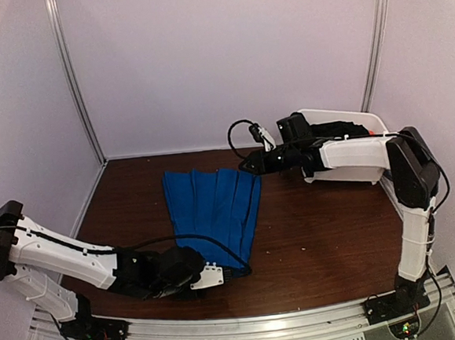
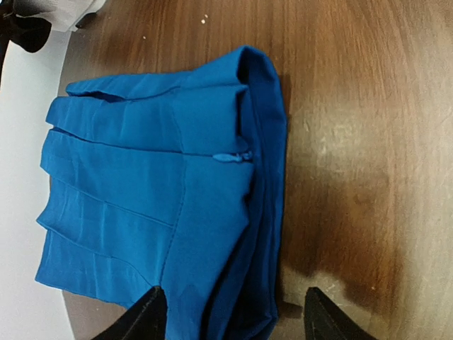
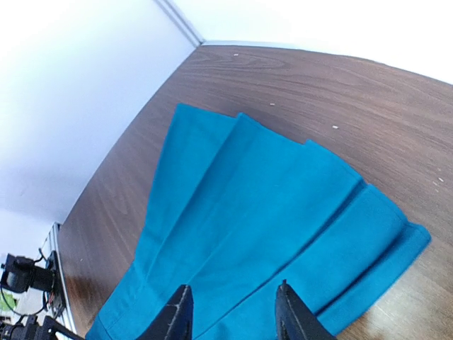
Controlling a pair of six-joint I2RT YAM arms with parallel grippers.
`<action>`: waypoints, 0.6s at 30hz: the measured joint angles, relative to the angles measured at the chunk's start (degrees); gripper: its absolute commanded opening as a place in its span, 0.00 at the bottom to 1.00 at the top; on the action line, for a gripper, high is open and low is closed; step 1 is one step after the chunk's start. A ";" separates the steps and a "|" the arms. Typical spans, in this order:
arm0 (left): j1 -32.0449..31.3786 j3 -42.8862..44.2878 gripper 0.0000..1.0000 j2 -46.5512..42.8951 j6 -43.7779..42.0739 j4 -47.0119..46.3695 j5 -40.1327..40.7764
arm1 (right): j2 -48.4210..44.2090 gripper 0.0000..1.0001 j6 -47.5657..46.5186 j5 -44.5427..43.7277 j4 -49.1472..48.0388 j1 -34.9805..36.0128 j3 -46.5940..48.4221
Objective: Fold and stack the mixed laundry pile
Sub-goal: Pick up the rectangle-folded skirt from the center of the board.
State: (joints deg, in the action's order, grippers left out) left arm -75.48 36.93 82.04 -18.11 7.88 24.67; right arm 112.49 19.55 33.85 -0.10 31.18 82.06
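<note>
left gripper [image 2: 233,301] fingers stand apart, straddling the near end of the royal-blue garment [image 2: 156,184]; whether they touch it is unclear. right gripper [image 3: 233,290] fingers are parted above its far end. it lies flat and pleated on the wooden table [image 1: 327,233]; a black garment [image 1: 338,128] sits in the white tub [image 1: 346,175].

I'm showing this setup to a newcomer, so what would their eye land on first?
The bright blue garment, spread flat at the centre of the dark table, stands out. An open gripper sits at each end: the left gripper at its near edge, the right gripper at its far corner. At far right, a white tub holds black cloth.
</note>
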 measured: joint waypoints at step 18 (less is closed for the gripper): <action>-4.50 4.24 0.36 16.83 -12.81 -10.84 14.82 | 18.78 0.17 3.28 11.89 -3.13 7.26 3.30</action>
State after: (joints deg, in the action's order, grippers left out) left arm -79.99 41.17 98.87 -30.92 -2.96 39.48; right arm 131.26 22.83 45.74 -3.22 38.44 85.36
